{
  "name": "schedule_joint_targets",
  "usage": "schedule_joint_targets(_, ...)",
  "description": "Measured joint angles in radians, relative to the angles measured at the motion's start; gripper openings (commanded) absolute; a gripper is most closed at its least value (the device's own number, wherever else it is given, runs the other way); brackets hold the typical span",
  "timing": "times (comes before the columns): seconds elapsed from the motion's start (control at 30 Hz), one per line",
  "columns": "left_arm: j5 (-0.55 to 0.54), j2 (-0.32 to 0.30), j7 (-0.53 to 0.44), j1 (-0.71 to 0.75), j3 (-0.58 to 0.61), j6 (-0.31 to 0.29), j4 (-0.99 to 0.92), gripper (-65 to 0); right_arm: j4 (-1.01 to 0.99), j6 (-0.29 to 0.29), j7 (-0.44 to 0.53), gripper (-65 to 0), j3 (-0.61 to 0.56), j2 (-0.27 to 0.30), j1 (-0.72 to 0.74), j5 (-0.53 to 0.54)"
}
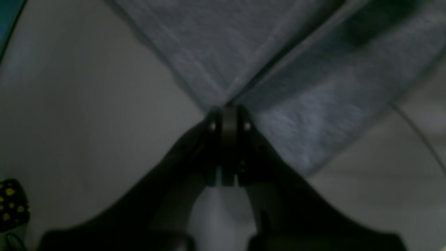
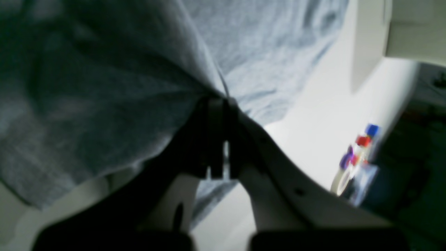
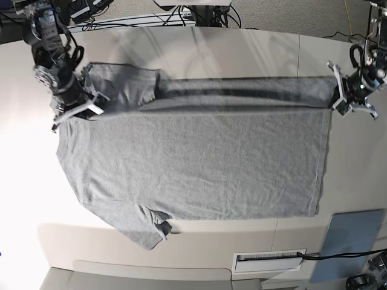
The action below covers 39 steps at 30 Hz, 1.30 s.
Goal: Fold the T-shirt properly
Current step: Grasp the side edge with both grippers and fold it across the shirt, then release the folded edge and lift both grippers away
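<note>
- Left gripper [image 1: 228, 113], centre of the left wrist view: jaws pressed together on a pinch of the T-shirt [image 1: 251, 52], grey cloth fanning up and away from the tips in two taut panels.
- Seen in the base view at the far right edge [image 3: 346, 99], clamped on the shirt's hem edge some way in from the upper right corner.
- Right gripper [image 2: 219, 104], centre of the right wrist view: likewise closed tight, cloth bunched at the tips and draped left and upward.
- Found in the base view at upper left [image 3: 75, 104], gripping the shoulder end.
- T-shirt spread plain side up across the white table [image 3: 199, 48], a line inside the top edge lifted and stretched between both pincers, lower sleeve lying at lower left.
</note>
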Motion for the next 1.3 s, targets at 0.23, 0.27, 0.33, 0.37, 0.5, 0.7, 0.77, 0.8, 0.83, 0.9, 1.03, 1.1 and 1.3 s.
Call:
schedule_joint_targets(0.23,0.003,0.050,0.001,-0.143,0.012,-0.051,-0.073,-65.0,-0.054,-0.030,-0.021,-65.0,-0.072,0.000,0.108,-0.025)
schedule_joint_targets(0.27,0.003,0.058,0.001,-0.156,0.012,-0.063,-0.074,-65.0,-0.054,-0.030,-0.022,-65.0,-0.072,0.000,0.117,-0.025)
schedule_joint_targets(0.33,0.003,0.071,-0.002,-0.175,0.012,-0.068,-0.077,-65.0,-0.054,-0.031,-0.024,-65.0,-0.072,0.000,0.135,-0.026)
schedule_joint_targets(0.37,0.004,0.074,-0.002,-0.180,0.012,-0.067,-0.079,-65.0,-0.054,-0.031,-0.024,-65.0,-0.072,0.000,0.142,-0.026)
schedule_joint_targets(0.5,0.005,0.077,0.003,-0.196,0.012,-0.068,-0.084,-65.0,-0.054,-0.039,-0.011,-65.0,-0.072,0.000,0.149,-0.029)
schedule_joint_targets(0.7,0.006,0.077,0.002,-0.216,0.012,-0.064,-0.084,-65.0,-0.054,-0.039,-0.008,-65.0,-0.072,0.000,0.157,-0.029)
schedule_joint_targets(0.77,0.007,0.079,0.002,-0.214,0.012,-0.068,-0.084,-65.0,-0.054,-0.038,-0.008,-65.0,-0.072,0.000,0.159,-0.029)
schedule_joint_targets(0.8,0.003,0.079,0.002,-0.214,0.012,-0.076,-0.084,-65.0,-0.054,-0.039,-0.008,-65.0,-0.072,0.000,0.159,-0.029)
schedule_joint_targets(0.83,0.003,0.079,0.002,-0.214,0.012,-0.076,-0.084,-65.0,-0.054,-0.039,-0.008,-65.0,-0.072,0.000,0.160,-0.029)
schedule_joint_targets(0.9,0.003,0.079,0.002,-0.214,0.012,-0.075,-0.084,-65.0,-0.054,-0.039,-0.008,-65.0,-0.072,0.000,0.160,-0.029)
schedule_joint_targets(1.03,0.002,0.079,0.002,-0.214,0.012,-0.075,-0.084,-65.0,-0.054,-0.039,-0.008,-65.0,-0.072,0.000,0.160,-0.028)
schedule_joint_targets(1.1,-0.024,0.079,0.004,-0.214,0.012,-0.075,-0.084,-65.0,-0.054,-0.040,-0.008,-64.1,-0.072,0.000,0.160,0.006)
schedule_joint_targets(1.3,-0.031,0.079,0.005,-0.215,0.012,-0.071,-0.084,-38.0,-0.054,-0.090,-0.009,-39.9,-0.072,0.000,0.176,0.042)
